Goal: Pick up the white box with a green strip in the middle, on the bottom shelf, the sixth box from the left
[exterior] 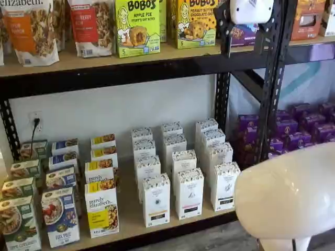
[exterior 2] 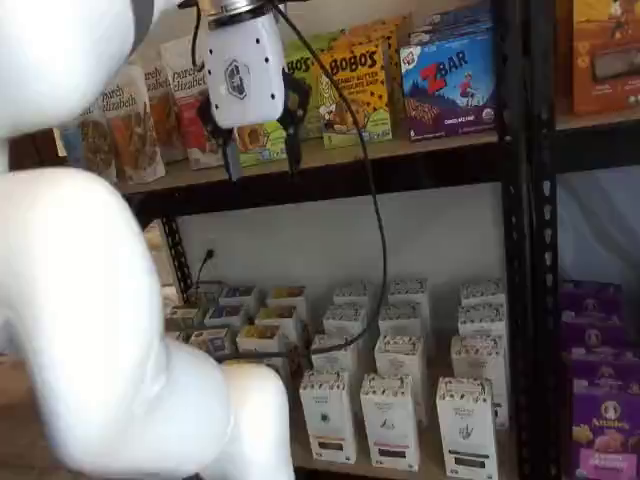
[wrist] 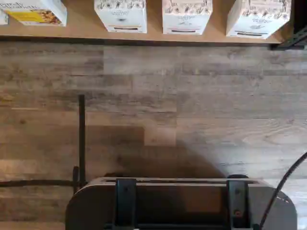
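The white box [exterior: 225, 186] stands at the right end of the front row on the bottom shelf [exterior: 130, 222]. It is a slim white carton with a speckled top, a small emblem and a dark olive band low on its front. It also shows in a shelf view [exterior 2: 466, 425] and in the wrist view [wrist: 257, 18]. My gripper [exterior 2: 260, 148] hangs high in front of the upper shelf, far above and to the left of the box. Its two black fingers stand apart with a plain gap, and it is empty. Its white body [exterior: 251, 10] shows at a shelf view's top edge.
Two alike white cartons [exterior: 156, 201] [exterior: 189, 193] stand left of the white box, with more rows behind. Yellow, blue and green cereal boxes [exterior: 102, 209] fill the left. A black rack post [exterior: 222, 99] rises behind on the right. The arm's white links [exterior 2: 90, 300] block part of the view.
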`<action>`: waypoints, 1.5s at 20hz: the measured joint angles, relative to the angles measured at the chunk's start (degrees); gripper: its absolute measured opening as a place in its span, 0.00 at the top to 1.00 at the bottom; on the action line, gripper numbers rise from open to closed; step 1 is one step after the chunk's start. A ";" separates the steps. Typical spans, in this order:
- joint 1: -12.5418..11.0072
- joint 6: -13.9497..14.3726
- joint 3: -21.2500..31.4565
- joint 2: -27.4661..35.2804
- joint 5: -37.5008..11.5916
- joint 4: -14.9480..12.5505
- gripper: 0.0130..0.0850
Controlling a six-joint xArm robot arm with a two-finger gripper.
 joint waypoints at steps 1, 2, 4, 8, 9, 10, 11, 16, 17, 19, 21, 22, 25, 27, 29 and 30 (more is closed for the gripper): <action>0.36 0.20 -0.13 0.14 0.24 -0.51 0.00; 1.43 0.81 -0.36 0.40 0.66 -1.78 0.00; 3.21 2.38 0.21 0.20 0.16 -2.52 0.00; 9.14 7.92 2.58 -0.15 -2.03 -3.96 0.00; 11.03 9.74 3.43 -0.01 -2.73 -4.40 0.00; 12.74 11.43 4.34 0.22 -3.48 -4.75 0.00; 14.17 12.88 5.34 0.38 -4.43 -5.07 0.00; 18.45 17.96 13.80 2.13 -14.63 -4.10 0.00; 18.58 18.21 15.39 2.51 -17.01 -3.95 0.00; 18.06 17.92 18.14 3.21 -21.49 -3.79 0.00; 17.19 17.26 20.20 4.64 -25.28 -3.92 0.00; 16.74 16.92 21.08 5.47 -27.06 -4.08 0.00; 15.00 15.58 23.89 8.70 -33.26 -4.56 0.00; 13.94 14.67 25.27 10.75 -36.63 -4.65 0.00; 12.56 13.34 27.00 13.33 -41.06 -4.33 0.00; 12.05 12.83 27.68 14.42 -42.86 -4.22 0.00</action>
